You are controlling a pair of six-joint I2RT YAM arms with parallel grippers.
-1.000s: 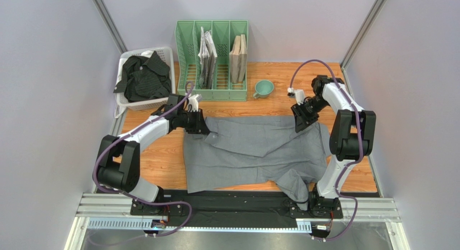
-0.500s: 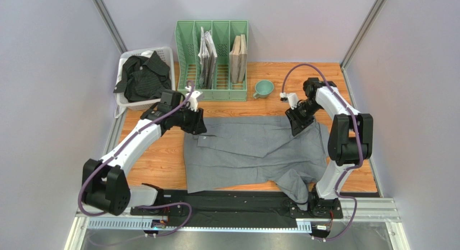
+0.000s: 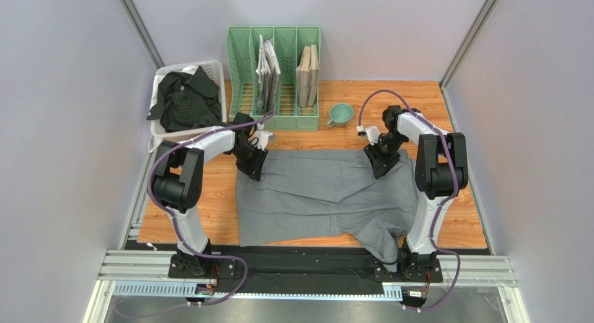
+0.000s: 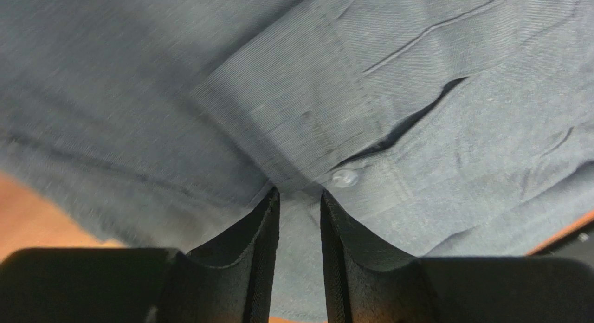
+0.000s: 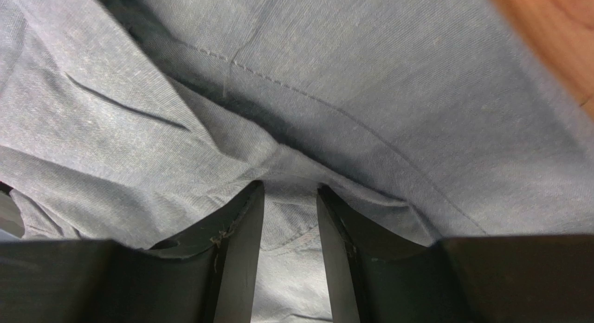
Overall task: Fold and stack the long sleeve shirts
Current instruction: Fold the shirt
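Two end effectors [image 3: 252, 166] [image 3: 382, 166], shirt [image 3: 321, 191] edge (wood [image 3: 334, 139] beyond)

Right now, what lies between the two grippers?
Only the grey shirt: its far edge runs from the left gripper across to the right gripper, with nothing lying on that stretch. The top view shows this.

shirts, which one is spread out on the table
The grey shirt: it lies spread across the wooden table, while the black shirt sits crumpled in the white basket at the far left corner.
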